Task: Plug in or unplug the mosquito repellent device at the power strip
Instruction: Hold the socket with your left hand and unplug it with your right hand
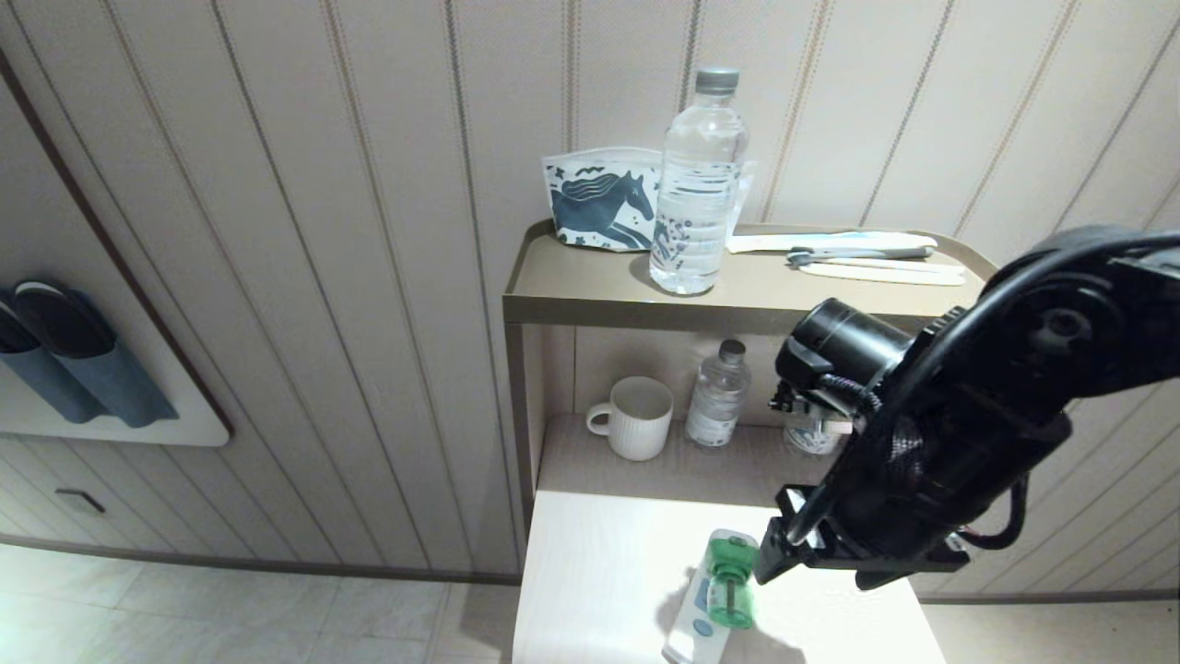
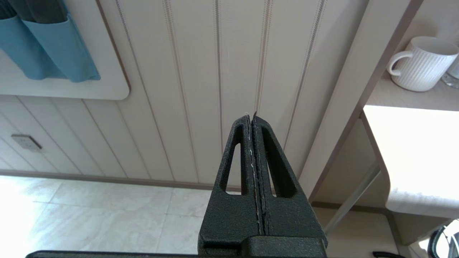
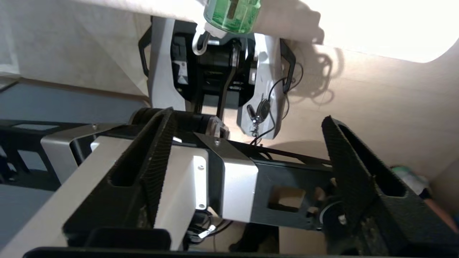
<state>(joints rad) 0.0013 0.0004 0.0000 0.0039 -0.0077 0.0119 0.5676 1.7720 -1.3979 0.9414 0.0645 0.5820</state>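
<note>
On the pale wooden desk in front of us, the small mosquito repellent device with its white and bright green top and translucent green bottle body stands on the far end of the long flat white power strip, close to the desk's near edge. Our right gripper hangs just right of the device on its bulky black arm, its ribbed black jaws spread wide apart and clamped on nothing; in its wrist view it looks back toward our own base, with the green bottle at the desk's edge. Our left gripper is parked off the left of the desk, jaws pressed together, facing the panelled wall above the tiled floor. On the lower shelf beyond the desk sit a ribbed white ceramic mug and a small clear plastic water bottle. On the top shelf stand a tall clear water bottle and, behind it, a white pouch printed with a dark blue horse. Blue slippers in a wall holder hang at far left.
</note>
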